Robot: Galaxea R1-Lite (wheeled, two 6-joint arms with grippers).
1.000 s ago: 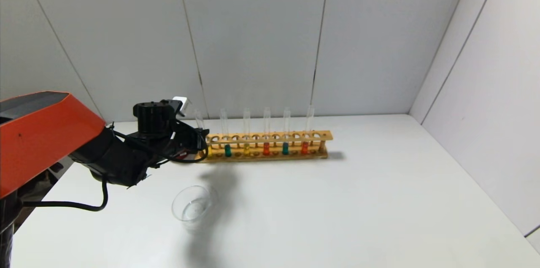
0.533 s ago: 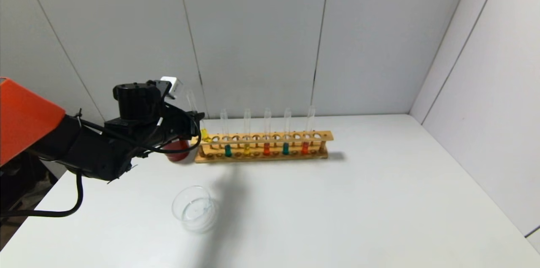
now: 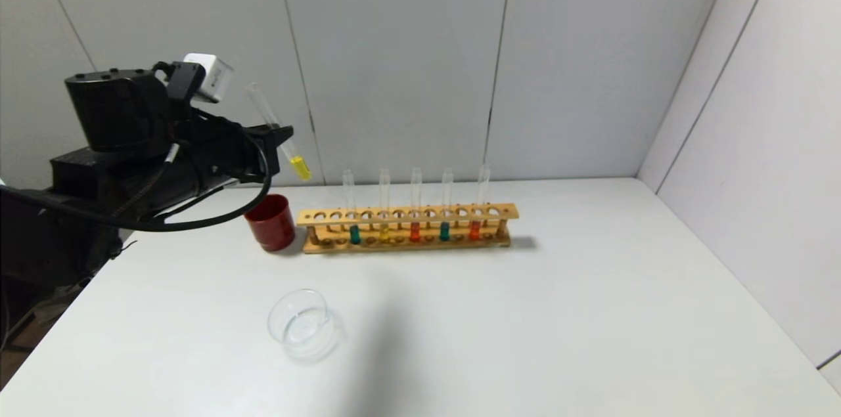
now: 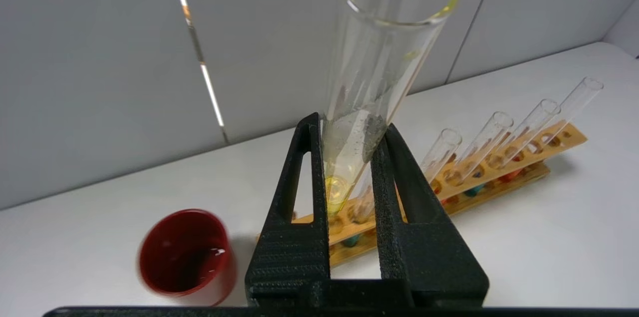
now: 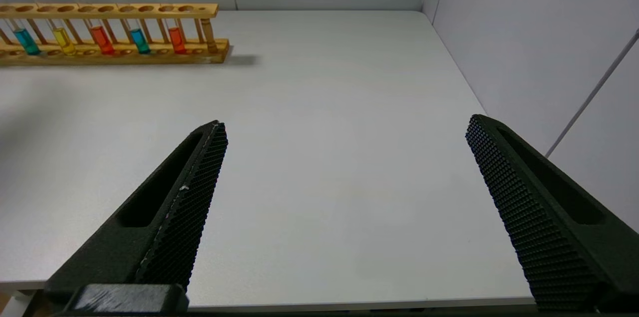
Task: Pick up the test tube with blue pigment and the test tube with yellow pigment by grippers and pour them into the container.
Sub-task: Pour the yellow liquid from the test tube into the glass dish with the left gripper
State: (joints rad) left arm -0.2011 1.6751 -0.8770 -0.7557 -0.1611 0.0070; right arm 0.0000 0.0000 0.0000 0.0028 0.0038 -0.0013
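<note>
Lifted clear of the wooden rack (image 3: 407, 228) since a second ago, the test tube with yellow pigment (image 3: 281, 134) now hangs high above the rack's left end, tilted, its liquid pooled in the rounded bottom. Left gripper (image 3: 279, 136) is clamped on its middle; the left wrist view shows both fingers (image 4: 397, 177) pressed flat against the glass, open mouth towards the camera.

Relative to the rack, the glass container (image 3: 302, 325) sits well in front of the left end, and a dark red cup (image 3: 271, 222) stands just beside that same end. One test tube with blue pigment (image 3: 355, 210) stands near the rack's left end, with a second teal tube further right. Right gripper (image 5: 344, 197), fingers wide apart and empty, hovers over bare table (image 5: 319, 132) well to the right of the rack.

Risks, as I judge them: smooth round glass could slip or swivel between the fingers during the swing. Tipping too early would spill liquid onto the table or into the red cup, which lies nearer than the dish. A low path could clip the standing tubes
</note>
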